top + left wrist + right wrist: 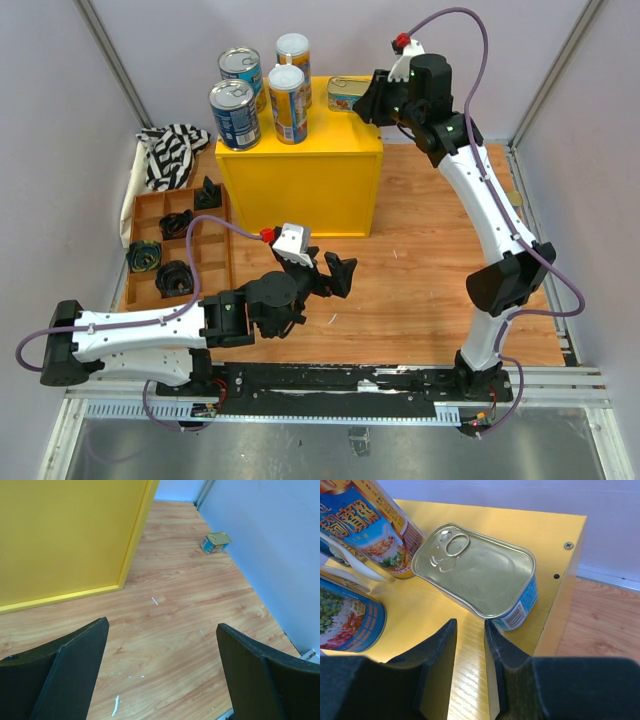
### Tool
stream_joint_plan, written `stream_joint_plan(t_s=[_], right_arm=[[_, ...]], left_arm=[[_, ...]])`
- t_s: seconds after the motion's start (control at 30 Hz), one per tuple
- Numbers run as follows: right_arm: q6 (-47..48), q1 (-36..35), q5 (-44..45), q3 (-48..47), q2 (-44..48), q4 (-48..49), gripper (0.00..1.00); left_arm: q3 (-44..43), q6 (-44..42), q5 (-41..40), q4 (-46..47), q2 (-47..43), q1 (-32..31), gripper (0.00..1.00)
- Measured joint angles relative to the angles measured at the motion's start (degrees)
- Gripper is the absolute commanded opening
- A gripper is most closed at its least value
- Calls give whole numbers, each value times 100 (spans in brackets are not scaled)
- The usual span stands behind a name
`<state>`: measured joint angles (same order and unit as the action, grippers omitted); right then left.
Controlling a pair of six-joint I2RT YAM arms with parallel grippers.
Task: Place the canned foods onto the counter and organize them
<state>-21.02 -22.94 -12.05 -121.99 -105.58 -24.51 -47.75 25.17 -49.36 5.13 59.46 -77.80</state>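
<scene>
Scene from above, with the yellow counter (300, 180) as reference. On its top stand two wide blue-labelled cans (235, 113) at the left and two slim white-lidded cans (287, 103) just right of them. A gold tin (480, 575) lies flat at the back right corner, close to the counter's right edge. My right fingers (439, 655) hover just in front of this tin, nearly pressed together and pinching nothing. My left fingers (75, 655) are spread wide and empty, high over the tabletop (420, 270) in front of the counter. The second gold tin (216, 543) is not yet on the counter: it rests on the tabletop beyond the counter's right side, close to the wall, and I cannot tell whether it sits level. I judge two hazards. A forward nudge from the right fingers could push the placed tin against the nearest slim can or off the counter's right edge. And the wall beside the remaining tin leaves little room to spread fingers around it, so a shallow pinch on its low sides could slip during the lift.
</scene>
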Motion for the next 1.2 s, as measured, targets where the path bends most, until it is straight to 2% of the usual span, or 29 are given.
stream_joint_plan(t_s=[0.2,0.3,0.43,0.57,0.73,0.93,1.2], right_arm=[[59,0,61,608,407,-52,57],[144,20,229,1152,929,-114,65],[184,177,518,2070,1941,-203,73],[87,627,855,2992,2889,-240,79],[-503,1342,1239,4015,3440,-286,80],[-1727,2299,1576,4597,3012,-610,84],[-2999,2824,2247,3591,1272,-1606,89]], left_arm=[[0,39,26,0,-17,0,94],[0,37,61,22,-61,2,94],[0,26,129,125,-98,4,94],[0,-35,216,238,-98,4,94],[0,-85,319,365,-98,4,94],[151,-168,417,557,-173,17,95],[522,-262,986,844,-238,431,96]])
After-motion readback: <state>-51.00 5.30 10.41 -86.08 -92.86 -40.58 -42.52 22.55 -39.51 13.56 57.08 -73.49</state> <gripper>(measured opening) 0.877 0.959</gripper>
